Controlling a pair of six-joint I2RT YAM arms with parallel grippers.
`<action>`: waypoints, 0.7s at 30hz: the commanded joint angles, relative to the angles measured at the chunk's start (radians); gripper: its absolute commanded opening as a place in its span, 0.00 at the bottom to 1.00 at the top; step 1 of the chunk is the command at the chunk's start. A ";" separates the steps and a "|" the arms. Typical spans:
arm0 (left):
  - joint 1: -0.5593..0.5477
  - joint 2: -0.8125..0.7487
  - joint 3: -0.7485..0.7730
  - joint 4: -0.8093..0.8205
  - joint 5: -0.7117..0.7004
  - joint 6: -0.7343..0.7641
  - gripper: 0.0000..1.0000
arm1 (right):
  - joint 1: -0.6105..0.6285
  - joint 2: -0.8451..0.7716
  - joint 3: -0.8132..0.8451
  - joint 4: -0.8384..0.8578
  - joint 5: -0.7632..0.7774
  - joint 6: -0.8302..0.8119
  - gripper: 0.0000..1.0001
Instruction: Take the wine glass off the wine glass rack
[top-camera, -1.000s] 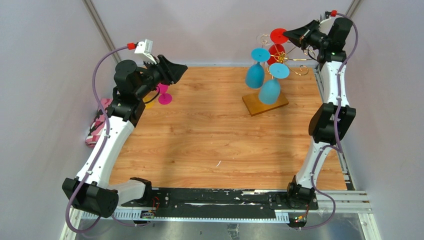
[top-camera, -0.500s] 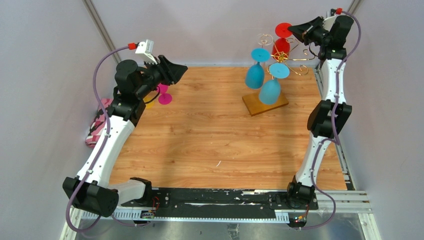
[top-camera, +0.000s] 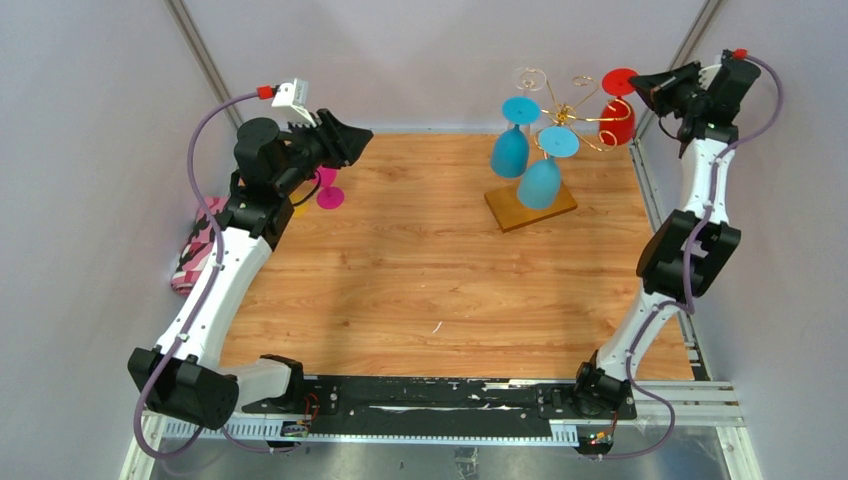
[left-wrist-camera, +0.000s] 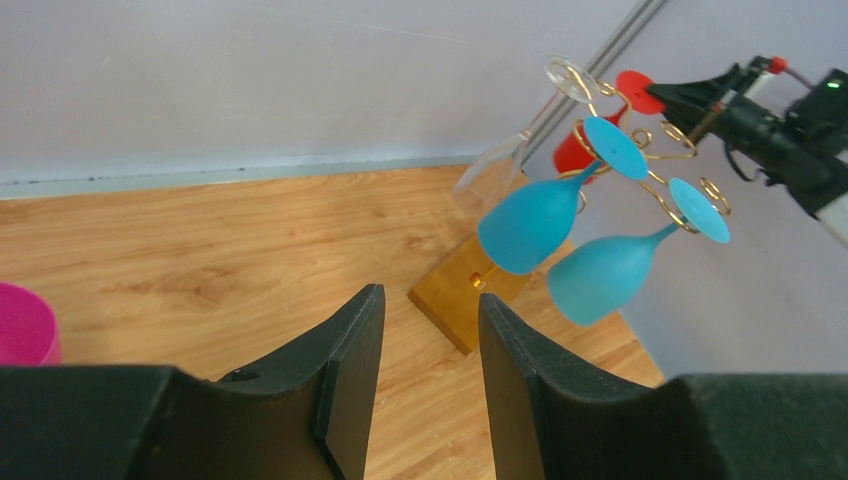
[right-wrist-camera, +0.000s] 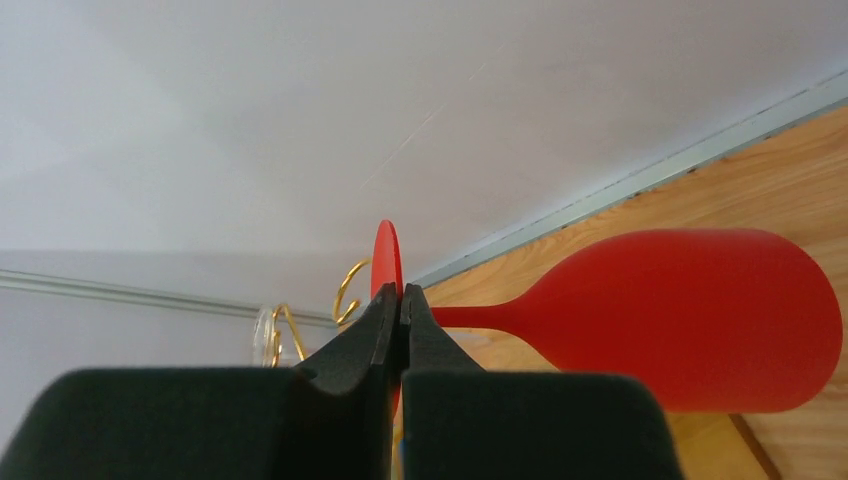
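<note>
The right claw (top-camera: 641, 84) has drawn the red wine glass (top-camera: 617, 122) rightward from the rack's (top-camera: 530, 207) middle.

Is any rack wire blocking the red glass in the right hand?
The right hand pinches the red wine glass by its foot, right of the gold wire rack. One scroll arm crosses its bowl in the top view; contact unclear.

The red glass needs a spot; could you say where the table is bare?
Bare: the table middle, from the rack base to the near edge, and the strip right of that base. Crowded: under the blue glasses, and the far left corner by the pink glass.
</note>
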 joint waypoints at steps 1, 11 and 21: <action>-0.006 0.043 -0.008 -0.009 -0.038 0.007 0.45 | 0.004 -0.300 -0.092 -0.077 0.100 -0.214 0.00; -0.007 0.040 -0.049 0.042 0.006 -0.025 0.45 | 0.010 -0.653 -0.171 -0.225 0.138 -0.338 0.00; -0.056 0.028 -0.038 0.204 0.156 -0.041 0.54 | 0.247 -0.818 -0.334 0.350 -0.195 0.103 0.00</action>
